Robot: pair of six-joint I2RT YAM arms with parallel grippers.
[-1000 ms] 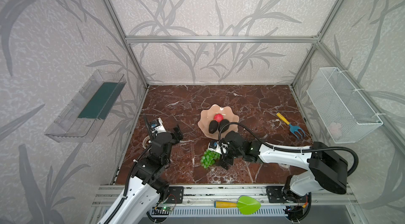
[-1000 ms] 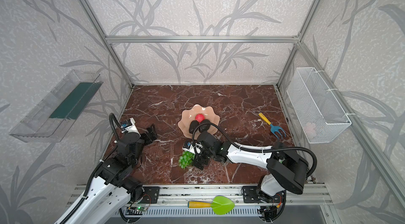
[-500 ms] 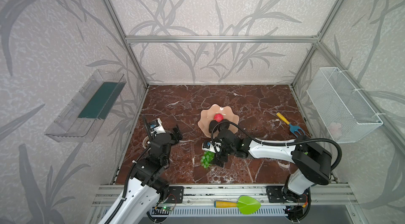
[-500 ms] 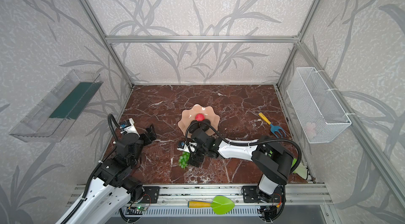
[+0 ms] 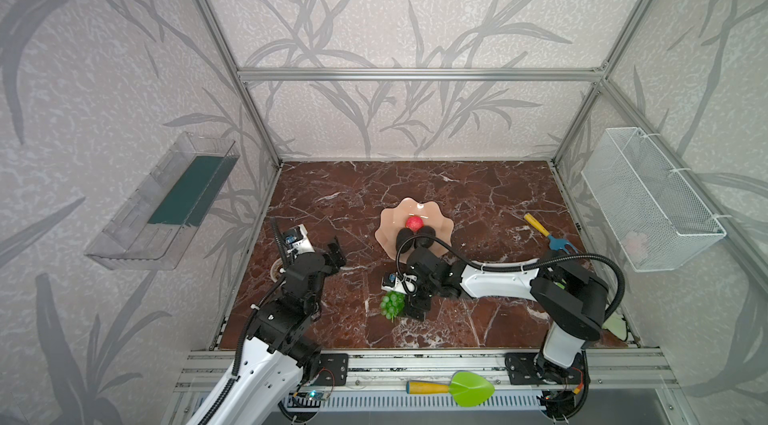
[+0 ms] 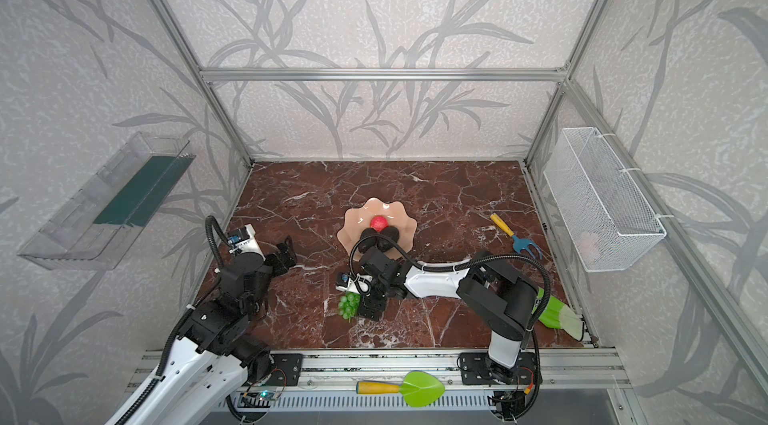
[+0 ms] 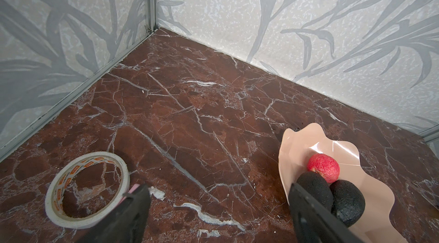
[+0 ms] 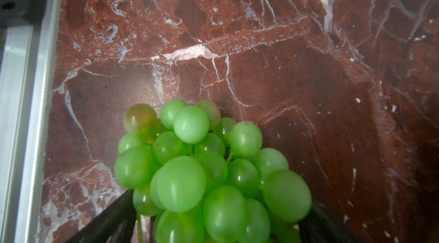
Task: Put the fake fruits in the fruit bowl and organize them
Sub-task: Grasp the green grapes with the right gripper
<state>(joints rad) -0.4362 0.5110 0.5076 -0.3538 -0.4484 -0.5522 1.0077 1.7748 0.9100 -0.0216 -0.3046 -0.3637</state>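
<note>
The peach-pink fruit bowl (image 5: 390, 228) (image 6: 356, 224) (image 7: 297, 149) sits mid-table and holds the red strawberry (image 5: 414, 222) (image 6: 379, 222) (image 7: 323, 167) and two black avocados (image 5: 427, 232) (image 6: 369, 241) (image 7: 346, 202). The green grapes (image 5: 392, 305) (image 6: 348, 305) (image 8: 202, 170) lie on the marble in front of the bowl. My right gripper (image 5: 405, 308) (image 6: 361, 305) (image 8: 221, 201) is open, with a black finger on each side of the bunch. My left gripper (image 5: 334, 252) (image 6: 284, 254) (image 7: 219, 196) hangs open and empty left of the bowl.
A roll of white tape (image 7: 88, 189) (image 5: 276, 269) lies near the left arm. A blue rake with a yellow handle (image 5: 548, 234) is at the right. A green trowel (image 5: 457, 387) rests on the front rail. A wire basket (image 5: 648, 198) and a clear bin (image 5: 166, 202) hang on the side walls.
My right arm has lowered its open gripper around the grapes. The bunch has shifted only slightly. The left arm has not moved.
</note>
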